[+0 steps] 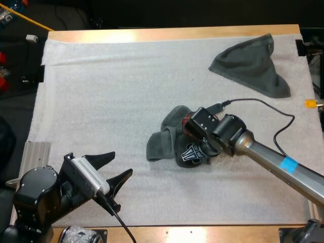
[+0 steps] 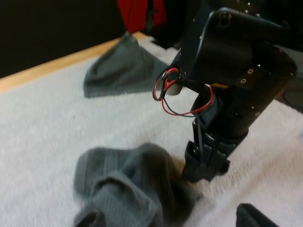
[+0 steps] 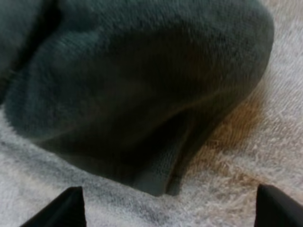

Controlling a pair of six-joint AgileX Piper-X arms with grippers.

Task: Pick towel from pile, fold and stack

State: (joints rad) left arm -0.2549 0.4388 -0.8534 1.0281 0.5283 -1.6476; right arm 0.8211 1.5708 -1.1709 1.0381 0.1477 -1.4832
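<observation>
Right jaws stand wide open: the right fingers (image 3: 71, 208) sit far apart and clear of any cloth, with a rolled lip of the crumpled towel (image 3: 142, 85) lying just ahead of the gap between them. From above, these jaws point down at that towel's 4 o'clock edge, close over it without touching it, though I cannot tell whether they touch the mat. Left jaws are open too, holding nothing. The left fingers (image 1: 121, 179) are spread high over the white mat (image 1: 126, 91) at about 7 o'clock, well apart from the towel and aimed toward it. The crumpled towel is a bunched dark grey-green heap near the middle of the mat, a little toward 3 o'clock, with a flatter flap trailing out to its 8 o'clock side. A second towel (image 1: 253, 63) lies at about 1 o'clock near the mat's far edge, spread in a rough triangle, well apart from the heap. The mat covers nearly all of the wooden bench (image 1: 177, 33), whose bare strip shows along 12 o'clock.
</observation>
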